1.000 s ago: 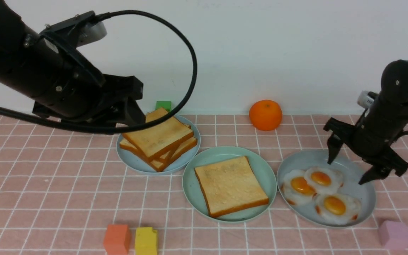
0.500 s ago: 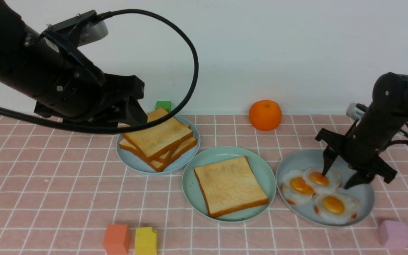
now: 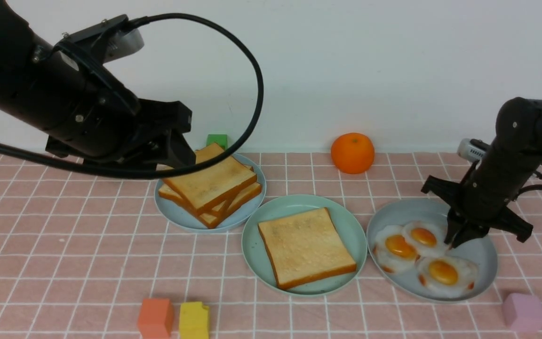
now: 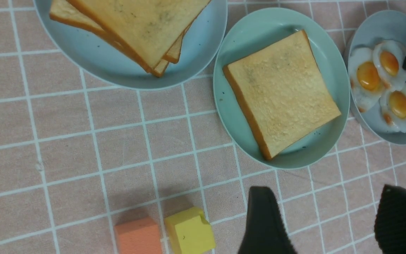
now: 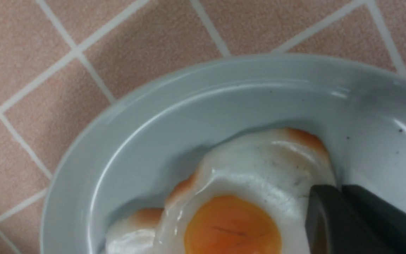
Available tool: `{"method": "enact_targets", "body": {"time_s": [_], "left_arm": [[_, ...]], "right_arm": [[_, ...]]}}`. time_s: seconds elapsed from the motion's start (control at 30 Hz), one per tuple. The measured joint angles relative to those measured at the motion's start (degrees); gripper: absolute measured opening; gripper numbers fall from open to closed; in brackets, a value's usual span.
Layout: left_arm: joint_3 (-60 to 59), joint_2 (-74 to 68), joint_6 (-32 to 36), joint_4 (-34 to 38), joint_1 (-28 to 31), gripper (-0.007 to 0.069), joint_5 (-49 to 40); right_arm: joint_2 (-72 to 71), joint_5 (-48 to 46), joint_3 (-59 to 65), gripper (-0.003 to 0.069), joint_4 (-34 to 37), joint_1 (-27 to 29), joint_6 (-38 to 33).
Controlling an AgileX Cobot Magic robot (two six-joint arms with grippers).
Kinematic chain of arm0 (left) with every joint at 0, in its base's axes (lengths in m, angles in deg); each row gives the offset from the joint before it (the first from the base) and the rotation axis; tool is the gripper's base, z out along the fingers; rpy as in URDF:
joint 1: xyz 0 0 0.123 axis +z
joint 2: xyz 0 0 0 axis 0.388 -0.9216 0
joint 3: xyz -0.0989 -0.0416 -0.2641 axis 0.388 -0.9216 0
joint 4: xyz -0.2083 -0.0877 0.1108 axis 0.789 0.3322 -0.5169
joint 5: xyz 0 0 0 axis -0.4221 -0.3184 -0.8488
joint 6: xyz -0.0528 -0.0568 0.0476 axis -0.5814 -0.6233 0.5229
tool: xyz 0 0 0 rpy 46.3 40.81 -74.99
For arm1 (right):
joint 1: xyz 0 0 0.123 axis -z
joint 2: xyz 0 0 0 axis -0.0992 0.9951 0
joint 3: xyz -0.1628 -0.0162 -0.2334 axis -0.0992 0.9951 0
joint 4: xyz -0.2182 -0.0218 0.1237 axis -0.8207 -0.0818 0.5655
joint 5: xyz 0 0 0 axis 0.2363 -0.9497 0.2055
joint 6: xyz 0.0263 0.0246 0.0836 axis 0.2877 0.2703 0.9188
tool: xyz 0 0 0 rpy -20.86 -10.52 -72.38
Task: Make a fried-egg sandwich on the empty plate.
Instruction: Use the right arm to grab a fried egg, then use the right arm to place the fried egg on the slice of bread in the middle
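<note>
The mint-green plate sits mid-table with one toast slice lying flat on it; both also show in the left wrist view, plate and toast. Three fried eggs lie on the grey-blue plate. My right gripper is down in that plate, fingers pinched on the right edge of the back fried egg, seen close in the right wrist view. My left gripper is open and empty, held above the table near the toast stack.
The toast stack rests on a pale-blue plate. An orange and a green block stand by the back wall. An orange cube and a yellow cube sit at the front, a pink cube at front right.
My right gripper came down into the egg plate and closed from wide open onto the back egg's edge. The left arm has not moved.
</note>
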Motion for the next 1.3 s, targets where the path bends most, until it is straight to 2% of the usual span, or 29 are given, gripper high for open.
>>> {"method": "enact_targets", "body": {"time_s": [0.37,0.77,1.0,1.17,1.3], "left_arm": [[0.0,0.0,0.0,0.0,0.0,0.0454,0.0],[-0.2,0.0,0.0,0.0,0.0,0.0454,0.0],[-0.2,0.0,0.0,0.0,0.0,0.0454,0.0],[-0.2,0.0,0.0,0.0,0.0,0.0454,-0.1],[-0.2,0.0,0.0,0.0,0.0,0.0454,-0.2]], "right_arm": [[-2.9,-1.9,0.7,0.0039,-1.3,0.8,-4.7],[-2.9,-1.2,0.9,0.0036,2.2,0.8,-17.4],[-6.2,-0.8,1.0,0.0034,2.7,0.9,-19.4],[-10.6,-0.6,0.9,0.0034,5.1,0.7,-21.8],[-12.0,-0.7,0.9,0.0034,9.4,-2.2,-25.7]]}}
